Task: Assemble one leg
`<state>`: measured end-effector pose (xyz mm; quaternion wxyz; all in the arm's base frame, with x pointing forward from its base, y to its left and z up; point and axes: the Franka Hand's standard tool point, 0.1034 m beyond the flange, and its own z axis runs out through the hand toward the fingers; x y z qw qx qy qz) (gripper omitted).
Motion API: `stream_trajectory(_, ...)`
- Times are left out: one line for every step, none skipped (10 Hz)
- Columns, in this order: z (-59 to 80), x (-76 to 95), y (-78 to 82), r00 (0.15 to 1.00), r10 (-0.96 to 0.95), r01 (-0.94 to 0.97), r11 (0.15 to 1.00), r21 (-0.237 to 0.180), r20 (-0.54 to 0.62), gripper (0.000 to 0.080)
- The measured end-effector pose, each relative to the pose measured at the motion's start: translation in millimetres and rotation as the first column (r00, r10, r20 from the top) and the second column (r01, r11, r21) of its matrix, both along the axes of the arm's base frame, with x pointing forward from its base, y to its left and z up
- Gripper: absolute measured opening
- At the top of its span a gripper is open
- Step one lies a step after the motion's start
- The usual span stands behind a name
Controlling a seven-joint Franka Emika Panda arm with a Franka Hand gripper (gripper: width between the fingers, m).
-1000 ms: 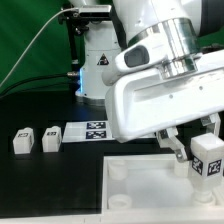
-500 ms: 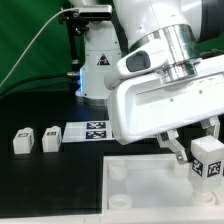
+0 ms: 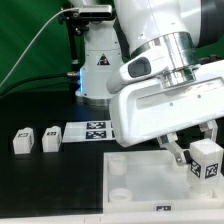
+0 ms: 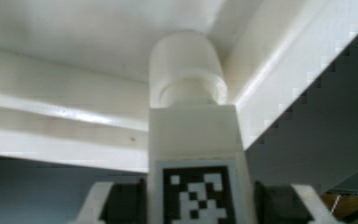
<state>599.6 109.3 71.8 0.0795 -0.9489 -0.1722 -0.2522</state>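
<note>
Shift: since a second ago my arm [image 3: 165, 95] has sunk slightly, while the block it carries has barely moved.
Arm: white and bulky, it fills the half of the scene on the exterior view's right, hanging over the black tabletop.
Tray: the big white tray [image 3: 150, 187] with round sockets lies along the tabletop's near edge, toward the corner on the exterior view's right.
Gripper: the gripper [image 3: 200, 150] has its jaws clamped on the leg, one finger on either side.
Marker board: the marker board [image 3: 88, 130] lies flat at mid-table.
Leg: the leg [image 3: 208, 160] [image 4: 197, 150] is held upright, tag outward, over the tray's near corner on the exterior view's right. I cannot tell whether it touches.
Spares: spare leg [image 3: 22, 142] and second spare leg [image 3: 51, 138] lie side by side near the tabletop's edge on the exterior view's left, the second just beside the marker board.
</note>
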Motion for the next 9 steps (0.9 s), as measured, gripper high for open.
stream_trajectory(-1.4, 2.5, -1.0, 1.000, -0.010, 0.010, 1.000, 0.004, 0.014, 0.0291)
stream_trajectory(-1.4, 2.6, -0.9, 1.000, -0.010, 0.010, 1.000, 0.004, 0.014, 0.0291)
stream_trajectory(-1.4, 2.6, -0.9, 1.000, -0.010, 0.010, 1.000, 0.004, 0.014, 0.0291)
stream_trajectory(-1.4, 2.6, -0.9, 1.000, -0.010, 0.010, 1.000, 0.004, 0.014, 0.0365)
stream_trajectory(-1.4, 2.6, -1.0, 1.000, -0.010, 0.010, 1.000, 0.004, 0.014, 0.0365)
stream_trajectory(-1.4, 2.6, -1.0, 1.000, -0.010, 0.010, 1.000, 0.004, 0.014, 0.0572)
stream_trajectory(-1.4, 2.6, -1.0, 1.000, -0.010, 0.010, 1.000, 0.004, 0.014, 0.0625)
stream_trajectory(-1.4, 2.6, -1.0, 1.000, -0.010, 0.010, 1.000, 0.004, 0.014, 0.0642)
stream_trajectory(-1.4, 2.6, -1.0, 1.000, -0.010, 0.010, 1.000, 0.004, 0.014, 0.0642)
